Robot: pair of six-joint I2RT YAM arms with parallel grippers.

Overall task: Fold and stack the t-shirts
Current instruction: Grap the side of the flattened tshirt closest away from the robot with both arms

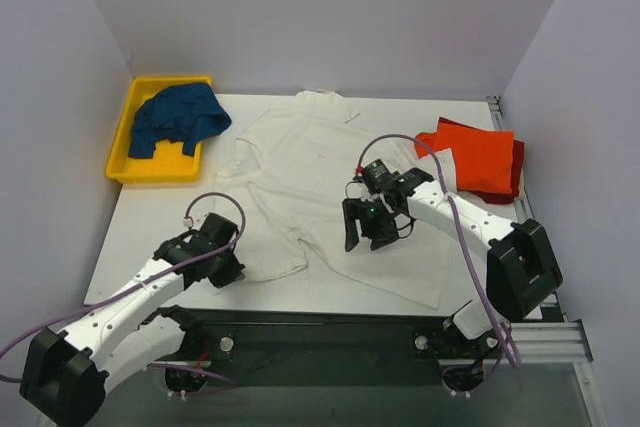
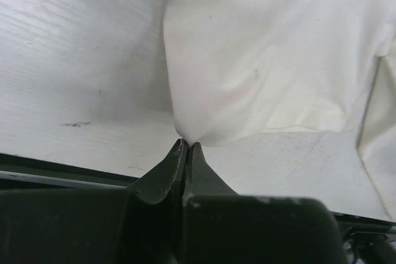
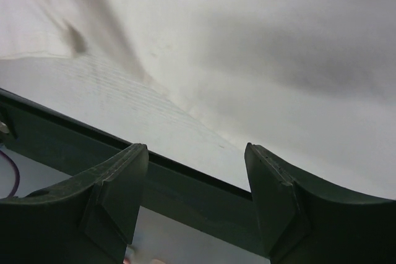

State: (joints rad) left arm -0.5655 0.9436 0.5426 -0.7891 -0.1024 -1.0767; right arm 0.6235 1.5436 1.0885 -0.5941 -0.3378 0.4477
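Shirts first, from the top view: we've got the big off-white t-shirt (image 1: 320, 162) spread over the middle of the table (image 1: 150, 222), collar toward 12 o'clock and hem toward 6. The dark blue t-shirt (image 1: 180, 119) sits crumpled in the yellow bin (image 1: 122, 169) out at 10 o'clock. The orange-red t-shirt (image 1: 480, 157) lies on top of the dark red t-shirt (image 1: 518, 162) over at 2 o'clock, just beside the off-white one's sleeve. The left gripper (image 1: 232, 265) is down at the hem corner around 7 o'clock, and the right gripper (image 1: 367, 244) hangs over the lower half of the same shirt, just toward 5 o'clock from the middle. Left wrist view next: we see its fingers pressed right together, pinching a corner of the off-white cloth at the tips. The fabric fans out from there toward 12 and 1 o'clock, with bare tabletop at 9. Right wrist view: fingers spread wide with nothing between them. Off-white cloth fills everything from 10 round to 3 o'clock, and a strip of bare table and the dark table edge run past the fingers lower down.
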